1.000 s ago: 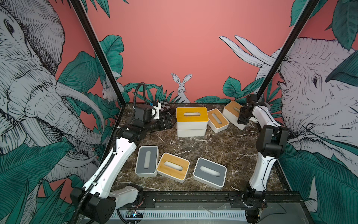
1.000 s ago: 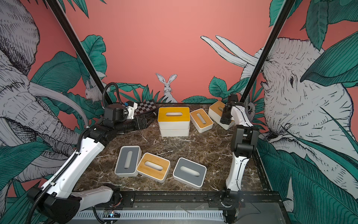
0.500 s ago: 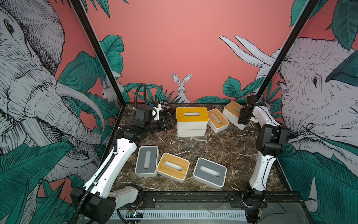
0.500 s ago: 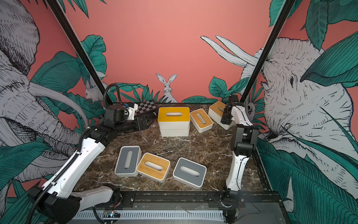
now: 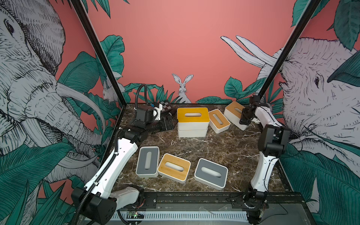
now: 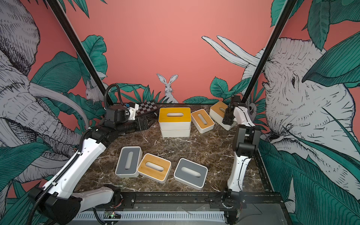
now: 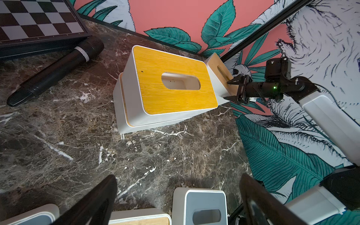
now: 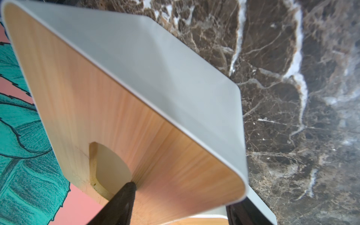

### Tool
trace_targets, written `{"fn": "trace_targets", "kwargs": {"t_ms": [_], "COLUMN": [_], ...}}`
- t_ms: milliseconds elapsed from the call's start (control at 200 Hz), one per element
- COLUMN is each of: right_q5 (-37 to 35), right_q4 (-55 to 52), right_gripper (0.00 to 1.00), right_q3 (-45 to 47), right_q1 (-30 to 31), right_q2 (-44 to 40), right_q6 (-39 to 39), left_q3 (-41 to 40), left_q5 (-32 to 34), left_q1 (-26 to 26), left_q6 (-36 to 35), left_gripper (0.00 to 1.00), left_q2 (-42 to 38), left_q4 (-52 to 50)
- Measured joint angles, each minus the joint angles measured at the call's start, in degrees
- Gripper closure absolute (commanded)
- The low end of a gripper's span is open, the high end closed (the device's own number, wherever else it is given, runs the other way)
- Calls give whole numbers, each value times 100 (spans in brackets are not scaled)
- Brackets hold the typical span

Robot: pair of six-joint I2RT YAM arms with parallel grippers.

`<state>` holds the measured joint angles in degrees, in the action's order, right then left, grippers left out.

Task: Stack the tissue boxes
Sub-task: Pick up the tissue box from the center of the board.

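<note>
At the back right, my right gripper (image 5: 244,118) (image 8: 182,198) is open at a bamboo-lidded tissue box (image 5: 232,111) (image 8: 116,97), one finger in its slot and the other outside its wall. A smaller bamboo box (image 5: 219,119) lies beside it. A yellow-lidded box (image 5: 192,115) (image 7: 175,83) sits stacked on a white box (image 5: 191,132) at the back centre. Near the front stand a grey box (image 5: 147,162), a bamboo box (image 5: 174,168) and another grey box (image 5: 211,173). My left gripper (image 5: 167,123) (image 7: 178,176) hovers open and empty left of the stack.
A checkered chessboard case (image 5: 166,105) (image 7: 39,19) lies at the back left, with a black microphone (image 7: 54,72) next to it. Black frame posts and printed walls close in the marble table (image 5: 224,144) on three sides.
</note>
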<state>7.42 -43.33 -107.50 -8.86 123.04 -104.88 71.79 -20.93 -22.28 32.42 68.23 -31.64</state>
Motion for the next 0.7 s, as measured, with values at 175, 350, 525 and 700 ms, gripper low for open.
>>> {"fn": "trace_targets", "kwargs": {"t_ms": [175,350,525,700], "right_q5": [225,341,544,577], "right_q4": [138,391,573,645], "right_gripper": [23,24,17,22], "right_q3": [33,168,184,225], "right_q1": [-63,-111,-208,-214], "right_q2": [46,98,330,339], "right_q6": [17,33,136,234], "left_q3": [-52,-151,-245,-254], "left_q5": [-9,-9,-9,-4], "left_q1": [0,0,0,0], "left_q6": [33,90,127,131], "left_gripper": [0,0,0,0], "left_q2": [44,46,46,46], "left_q4": [35,90,146,162]}}
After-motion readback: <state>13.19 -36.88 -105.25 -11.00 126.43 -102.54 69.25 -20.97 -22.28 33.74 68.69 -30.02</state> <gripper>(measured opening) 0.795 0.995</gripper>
